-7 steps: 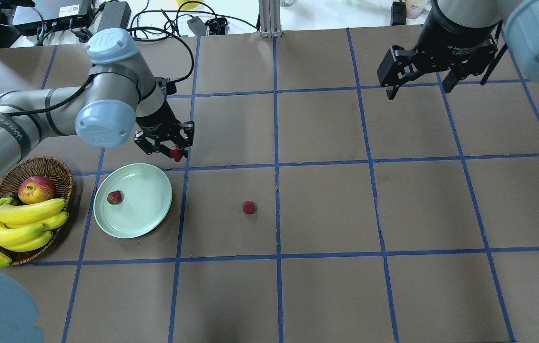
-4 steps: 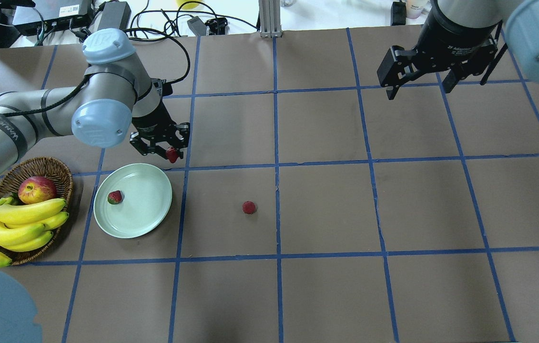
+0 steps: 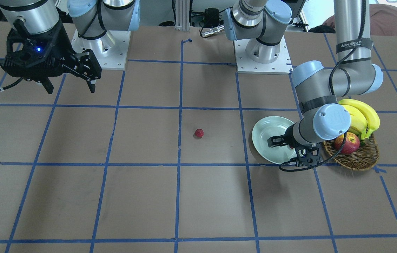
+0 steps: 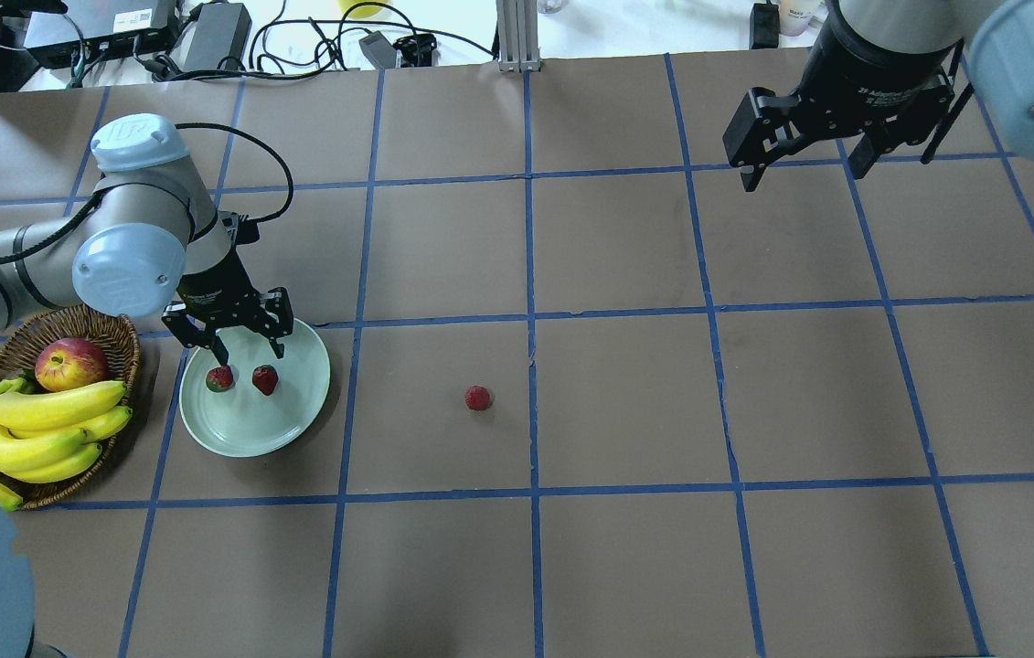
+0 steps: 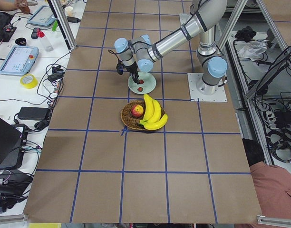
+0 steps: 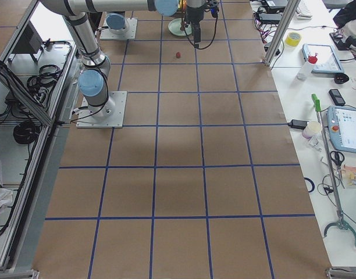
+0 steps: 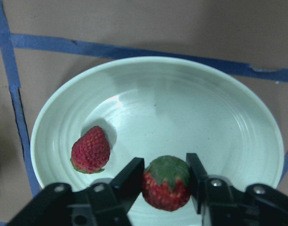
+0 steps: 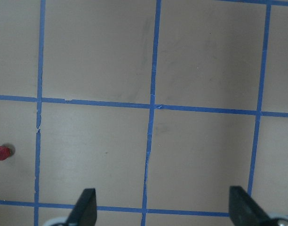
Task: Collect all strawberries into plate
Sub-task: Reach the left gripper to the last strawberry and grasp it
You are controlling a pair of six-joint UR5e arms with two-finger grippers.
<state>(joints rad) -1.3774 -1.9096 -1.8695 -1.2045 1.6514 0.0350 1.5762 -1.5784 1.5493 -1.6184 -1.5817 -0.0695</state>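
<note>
— Where's the left pincer [image 4: 247,351]?

— Over the plate [image 4: 297,416], spread apart; one strawberry [image 7: 166,182] lies between its fingers, another strawberry [image 7: 90,150] just beside it on the plate.

— And the third strawberry [image 4: 478,397]?

— Well away on the tabletop [image 4: 626,548]. The right pincer [image 4: 800,174] hangs spread wide, holding nothing.

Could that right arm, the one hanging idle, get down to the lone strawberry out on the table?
Probably yes. The strawberry lies alone on bare table, with nothing beside or over it. The right hand hangs open, and the left hand is over the plate.
</note>
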